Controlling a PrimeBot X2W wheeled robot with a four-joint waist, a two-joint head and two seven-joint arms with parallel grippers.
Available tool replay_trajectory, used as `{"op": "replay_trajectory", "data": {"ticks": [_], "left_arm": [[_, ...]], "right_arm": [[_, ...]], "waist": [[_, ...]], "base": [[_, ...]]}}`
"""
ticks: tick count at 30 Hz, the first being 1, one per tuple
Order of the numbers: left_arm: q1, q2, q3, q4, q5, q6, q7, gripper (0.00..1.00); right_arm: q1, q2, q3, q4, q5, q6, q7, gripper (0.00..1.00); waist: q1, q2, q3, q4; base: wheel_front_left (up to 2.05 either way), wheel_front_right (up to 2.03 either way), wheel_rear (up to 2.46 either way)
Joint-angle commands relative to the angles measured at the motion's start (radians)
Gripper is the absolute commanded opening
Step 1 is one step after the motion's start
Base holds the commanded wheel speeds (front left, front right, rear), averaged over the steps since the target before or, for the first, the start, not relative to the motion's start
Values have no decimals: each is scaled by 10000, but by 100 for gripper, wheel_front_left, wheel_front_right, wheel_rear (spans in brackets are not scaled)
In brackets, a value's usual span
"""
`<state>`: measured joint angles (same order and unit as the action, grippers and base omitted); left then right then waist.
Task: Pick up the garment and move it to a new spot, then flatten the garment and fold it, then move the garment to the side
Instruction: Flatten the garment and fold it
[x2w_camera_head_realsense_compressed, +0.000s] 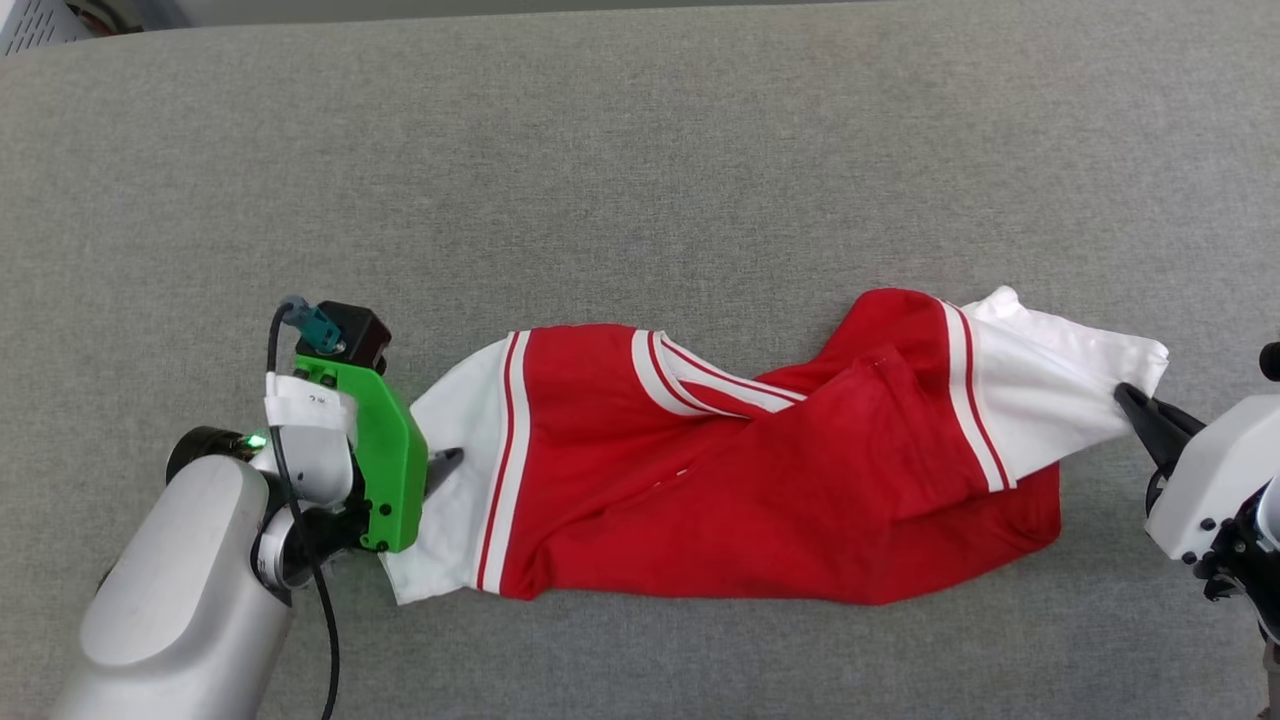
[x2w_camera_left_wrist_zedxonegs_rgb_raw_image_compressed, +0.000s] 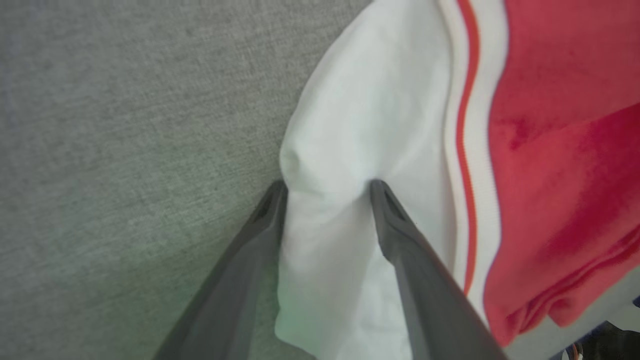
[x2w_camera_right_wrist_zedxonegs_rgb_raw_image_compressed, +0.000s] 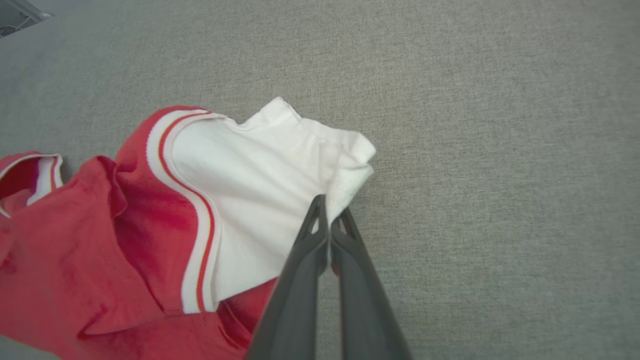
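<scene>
The red garment (x2w_camera_head_realsense_compressed: 760, 450) lies twisted along the grey fabric surface (x2w_camera_head_realsense_compressed: 640, 150). Your right tool (x2w_camera_right_wrist_zedxonegs_rgb_raw_image_compressed: 328, 212) is pinched tight on one white sleeve (x2w_camera_right_wrist_zedxonegs_rgb_raw_image_compressed: 260, 185); your left tool (x2w_camera_left_wrist_zedxonegs_rgb_raw_image_compressed: 327, 187) stands apart, straddling the other. A thin bite there could let that sleeve slip when you pull.

Grey woven fabric surface (x2w_camera_head_realsense_compressed: 640, 150), red shirt (x2w_camera_head_realsense_compressed: 760, 500) with white sleeves lying bunched across its near part

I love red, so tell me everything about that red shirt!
The shirt is soft red cloth with white sleeves and red-and-white striped trim. It lies crumpled and twisted on the grey fabric surface. The left gripper's open fingers straddle one sleeve; the right gripper's shut fingers pinch the other sleeve's corner.
</scene>
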<state>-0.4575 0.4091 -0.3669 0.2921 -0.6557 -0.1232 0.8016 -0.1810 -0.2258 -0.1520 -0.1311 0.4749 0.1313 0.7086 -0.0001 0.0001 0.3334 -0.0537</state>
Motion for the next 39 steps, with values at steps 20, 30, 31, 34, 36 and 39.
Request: {"op": "replay_trajectory", "data": {"ticks": [20, 30, 31, 34, 36, 39], "left_arm": [[-1449, -106, 858, 1, 1379, 1023, -4499, 0], [-4871, -728, 1027, 2321, 1472, 632, -5878, 0], [-5212, -800, 1078, 2539, 1455, 631, -6025, 0], [-6499, -845, 1195, 3326, 1580, 608, -6647, 0], [-7301, -871, 1324, 3797, 1585, 579, -7099, 0], [-8517, -698, 1314, 4428, 1870, 566, -7679, 0]], "right_arm": [[-1761, -563, -155, 1630, -1081, -6, -1422, 0], [-5440, -1062, 331, 4106, -1389, -6, -2268, 0], [-5783, -1072, 369, 4324, -1403, -6, -2340, 0], [-7094, -1106, 527, 5080, -1562, -6, -2774, 0], [-7902, -1155, 660, 5482, -1733, -6, -3106, 0], [-9178, -1158, 767, 6023, -1969, -6, -3673, 0]], "waist": [[1, -1, -1388, 369], [1, -1, -1183, 529], [1, -1, -1113, 532], [1, -1, -750, 477], [1, -1, -478, 435], [1, -1, 48, 351]], "base": [[0, 0, 0], [0, 0, 0], [0, 0, 0], [0, 0, 0], [0, 0, 0], [0, 0, 0]]}}
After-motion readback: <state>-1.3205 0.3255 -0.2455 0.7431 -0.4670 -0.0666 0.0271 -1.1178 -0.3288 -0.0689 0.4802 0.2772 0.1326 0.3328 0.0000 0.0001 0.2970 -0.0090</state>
